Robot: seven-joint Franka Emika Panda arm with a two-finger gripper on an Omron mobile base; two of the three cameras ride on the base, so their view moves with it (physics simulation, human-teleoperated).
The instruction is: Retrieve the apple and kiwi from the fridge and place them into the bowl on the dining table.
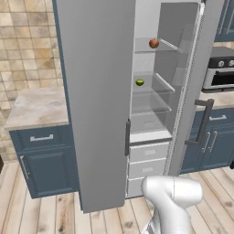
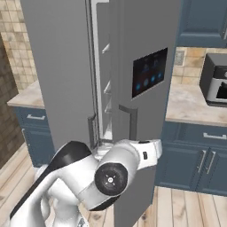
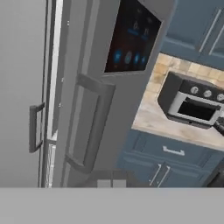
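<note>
Fridge (image 1: 98,91) stood with right door swung open, white shelves exposed in the left base view. Apple (image 1: 154,43) rested on an upper shelf; kiwi (image 1: 140,82) sat on the shelf below, slightly left of the apple. Gripper (image 3: 111,183) clenched shut on nothing, fingertips barely visible at the bottom of the hand view, aimed at the outer face of the open door near its dark bar handle (image 3: 89,127) and black dispenser panel (image 3: 131,37). Both fruits lay well apart from the gripper, inside the compartment behind that door. Toaster oven (image 3: 190,105) on the counter (image 3: 153,118) to the right.
</note>
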